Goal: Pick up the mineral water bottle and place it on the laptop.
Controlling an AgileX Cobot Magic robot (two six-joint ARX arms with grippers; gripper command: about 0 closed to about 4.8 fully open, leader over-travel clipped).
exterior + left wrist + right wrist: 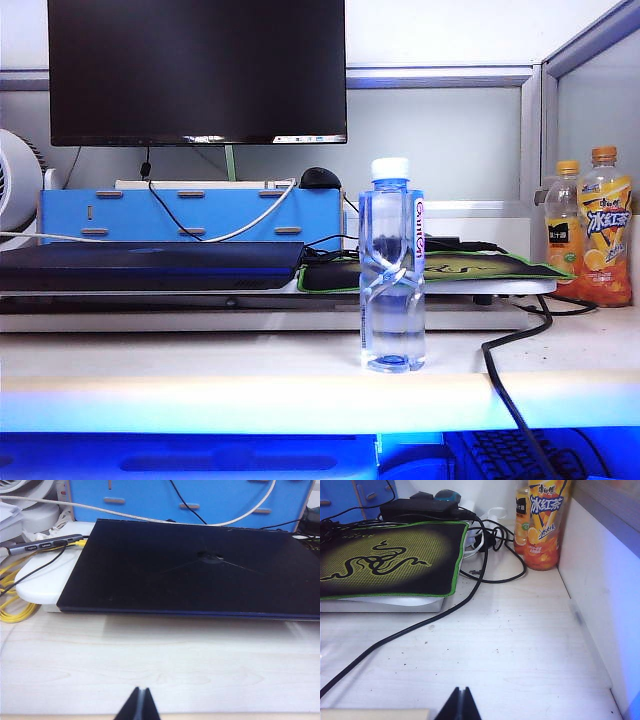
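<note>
The mineral water bottle [392,268], clear with a white cap and a pinched waist, stands upright near the front edge of the light desk in the exterior view. Left of it and farther back lies the closed dark laptop [150,264] on a white stand; the left wrist view shows its lid [200,570] from above. My left gripper [140,690] is shut and empty over bare desk in front of the laptop. My right gripper [460,690] is shut and empty over the desk near the mouse pad. Neither gripper shows in the exterior view. Neither wrist view shows the bottle.
A green-edged mouse pad [385,560] lies right of the laptop. Two orange drink bottles [592,230] stand at the back right by the partition wall [605,580]. A black cable [505,380] runs over the desk's front edge. A monitor [196,70] and blue box [190,212] stand behind.
</note>
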